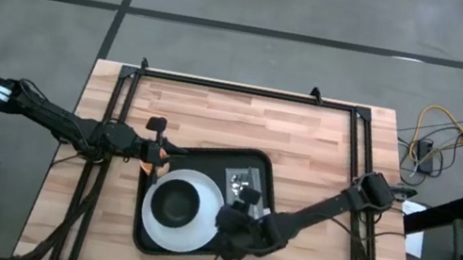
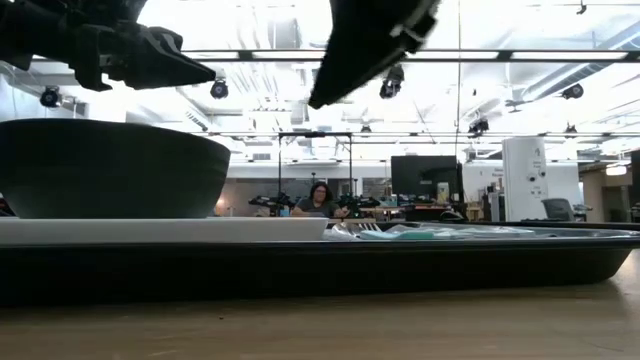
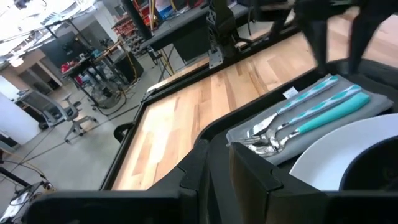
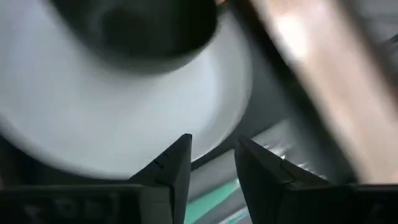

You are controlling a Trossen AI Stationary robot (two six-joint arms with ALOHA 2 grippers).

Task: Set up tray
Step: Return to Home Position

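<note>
The large black rectangular tray sits mid-way on the wooden surface. The right pincer, narrowly parted and empty, hangs low over it. Pulling away carelessly, it could clip the round white plate or snag the grey napkin. The left pincer, likewise narrow and empty, hovers at the tray's corner.

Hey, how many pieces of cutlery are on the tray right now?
3, side by side on the grey napkin inside the tray: one solid teal handle nearest the white plate, then two striped handles beyond it. Their heads overlap, so one more could be hidden.
</note>
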